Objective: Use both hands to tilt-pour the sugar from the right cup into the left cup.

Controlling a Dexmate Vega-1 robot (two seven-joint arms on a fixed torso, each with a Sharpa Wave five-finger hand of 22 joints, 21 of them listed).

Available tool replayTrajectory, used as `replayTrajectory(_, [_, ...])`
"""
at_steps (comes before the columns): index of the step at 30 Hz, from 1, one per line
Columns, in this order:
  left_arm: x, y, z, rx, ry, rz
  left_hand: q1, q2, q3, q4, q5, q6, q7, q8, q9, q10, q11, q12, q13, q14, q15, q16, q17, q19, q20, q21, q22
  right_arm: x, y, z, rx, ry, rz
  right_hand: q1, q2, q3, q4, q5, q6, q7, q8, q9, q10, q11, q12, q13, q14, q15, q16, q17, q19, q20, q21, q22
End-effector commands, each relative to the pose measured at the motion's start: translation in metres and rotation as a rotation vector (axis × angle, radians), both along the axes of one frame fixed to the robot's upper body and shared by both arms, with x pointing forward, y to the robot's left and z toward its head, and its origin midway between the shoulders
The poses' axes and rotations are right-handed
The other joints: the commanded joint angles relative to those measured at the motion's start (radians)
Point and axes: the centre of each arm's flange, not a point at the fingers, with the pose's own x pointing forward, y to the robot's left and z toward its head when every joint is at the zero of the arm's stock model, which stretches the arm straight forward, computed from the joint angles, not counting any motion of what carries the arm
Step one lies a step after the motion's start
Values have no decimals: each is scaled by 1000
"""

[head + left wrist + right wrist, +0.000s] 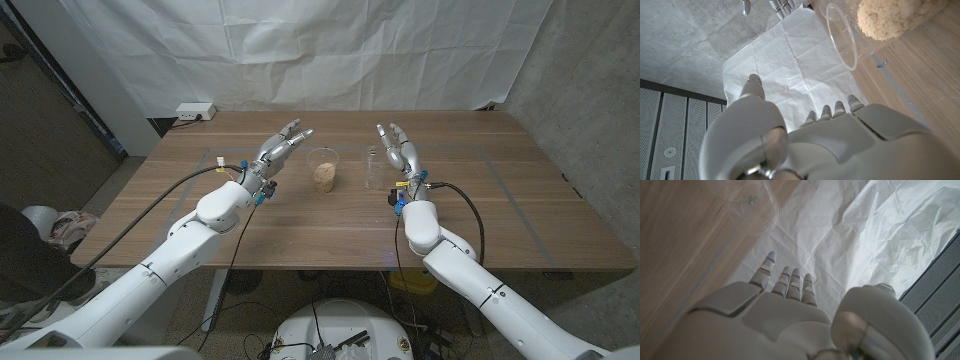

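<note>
Two clear plastic cups stand upright near the table's middle. The cup on the robot's left (323, 170) holds pale brown sugar (885, 20). The cup on the right (374, 168) looks empty, as in the right wrist view (752, 210). My left hand (283, 147) hovers just left of the sugar cup, fingers apart, holding nothing and clear of the cup; it also shows in the left wrist view (805, 145). My right hand (396, 147) is held up just right of the empty cup, fingers spread, holding nothing, also seen in the right wrist view (785, 320).
A white power strip (195, 111) lies at the table's back left corner. A white sheet (330, 45) hangs behind the table. Pale tape lines (520, 210) mark a rectangle on the wooden top around the cups.
</note>
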Motion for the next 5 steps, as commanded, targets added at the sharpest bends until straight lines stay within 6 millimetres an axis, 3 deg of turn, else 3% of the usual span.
replayTrajectory(1, [-7, 5, -3, 13, -2, -31, -3, 1, -5, 0, 8, -258, 1, 2, 1, -276, 8, 5, 2, -254, 5, 5, 0, -190, 6, 7, 0, -13, 10, 2, 4, -51, 37, -10, 0, 4, 0, -2, 6, -3, 5, -1, 9, 0, 2, -1, 7, -3, 6, -2, -3, 0, -1, 3])
replayTrajectory(5, [-15, 11, -7, 2, -13, -9, -5, 2, -6, 1, 8, -259, 1, 2, 1, -277, 8, 6, 2, -257, 6, 5, 0, -193, 6, 6, 0, -9, 15, 14, -8, -56, 38, -11, 3, 5, 0, -2, 3, -5, 4, -1, 12, 0, 2, -3, 11, -4, 8, -5, -1, 0, 1, 3])
